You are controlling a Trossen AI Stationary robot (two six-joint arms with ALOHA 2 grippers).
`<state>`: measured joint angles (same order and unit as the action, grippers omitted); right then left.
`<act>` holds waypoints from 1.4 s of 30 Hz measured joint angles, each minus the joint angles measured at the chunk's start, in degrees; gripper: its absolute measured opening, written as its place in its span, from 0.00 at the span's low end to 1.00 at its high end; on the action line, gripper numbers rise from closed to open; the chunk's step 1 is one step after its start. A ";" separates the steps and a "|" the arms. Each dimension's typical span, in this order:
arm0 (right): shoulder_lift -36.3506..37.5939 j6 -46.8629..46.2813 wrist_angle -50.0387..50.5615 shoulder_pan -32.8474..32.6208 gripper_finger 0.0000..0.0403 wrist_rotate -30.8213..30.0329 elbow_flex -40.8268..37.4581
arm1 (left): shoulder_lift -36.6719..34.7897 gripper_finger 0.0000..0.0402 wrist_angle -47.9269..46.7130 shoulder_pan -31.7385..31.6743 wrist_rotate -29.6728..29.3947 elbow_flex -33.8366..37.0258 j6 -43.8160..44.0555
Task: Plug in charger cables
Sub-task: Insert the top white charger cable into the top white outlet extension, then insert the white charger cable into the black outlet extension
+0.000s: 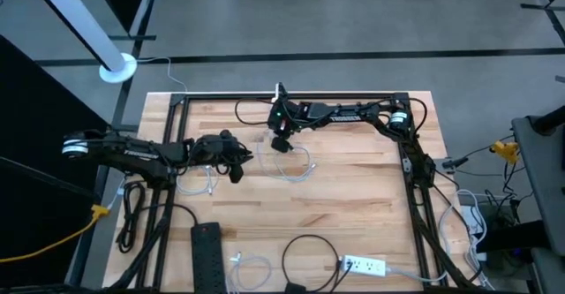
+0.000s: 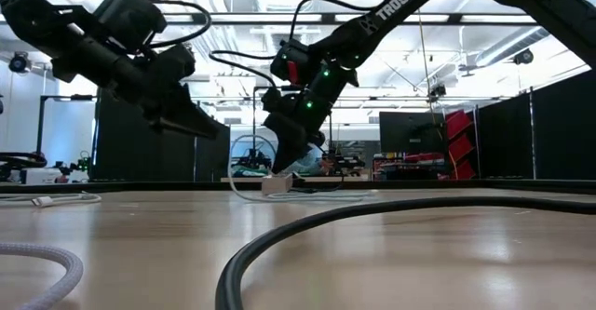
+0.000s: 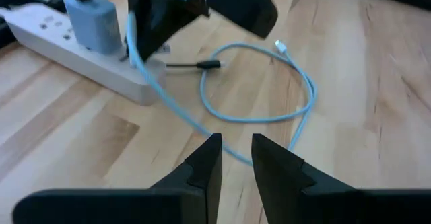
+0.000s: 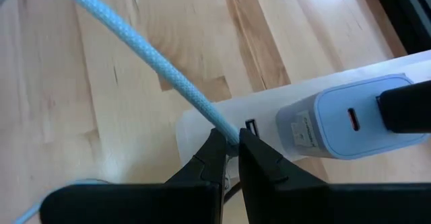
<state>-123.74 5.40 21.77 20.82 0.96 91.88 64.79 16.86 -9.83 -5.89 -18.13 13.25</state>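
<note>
Right gripper (image 4: 230,145) clamped on light-blue charger cable (image 4: 135,54) just beside white power strip (image 4: 296,93), near table (image 1: 353,197) far edge — "TROSSEN" readable on arm. Left gripper (image 3: 234,158) slightly apart, empty, hovering left of table's middle.

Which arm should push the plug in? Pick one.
Right. Its tool is shut on the light blue cable right at the white power strip's USB port. The left tool hovers apart, empty.
</note>
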 joint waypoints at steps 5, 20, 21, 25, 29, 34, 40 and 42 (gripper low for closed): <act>0.22 -0.43 1.74 -0.04 0.05 0.05 0.07 | 0.48 0.18 0.20 0.11 0.00 0.01 0.84; 3.48 1.87 8.67 -0.26 0.40 0.56 0.42 | 0.44 0.18 1.14 0.18 0.44 -0.04 2.30; 4.06 2.92 9.83 -0.33 0.41 0.56 0.42 | 0.44 0.18 1.08 0.20 0.53 -0.04 2.31; 6.85 6.07 15.43 -0.52 0.44 0.58 0.46 | 0.42 0.18 1.14 0.44 0.64 -0.04 1.91; 10.41 6.44 21.58 -0.90 0.44 0.58 0.50 | 0.42 0.18 1.09 0.61 1.03 -0.09 1.91; 15.33 6.43 26.70 -2.61 0.42 0.62 0.52 | 0.12 0.18 -6.18 2.18 2.85 -5.04 0.14; 21.03 4.19 26.89 -6.09 0.38 0.82 0.59 | 0.45 0.18 -31.30 4.59 2.85 -17.78 -1.86; 22.38 3.19 27.48 -7.78 0.37 0.90 0.61 | 0.65 0.18 -39.37 6.08 2.85 -20.95 -1.53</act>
<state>-101.36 8.59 49.25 13.04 1.87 92.49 65.44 -22.51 -3.76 -3.04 -39.08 11.72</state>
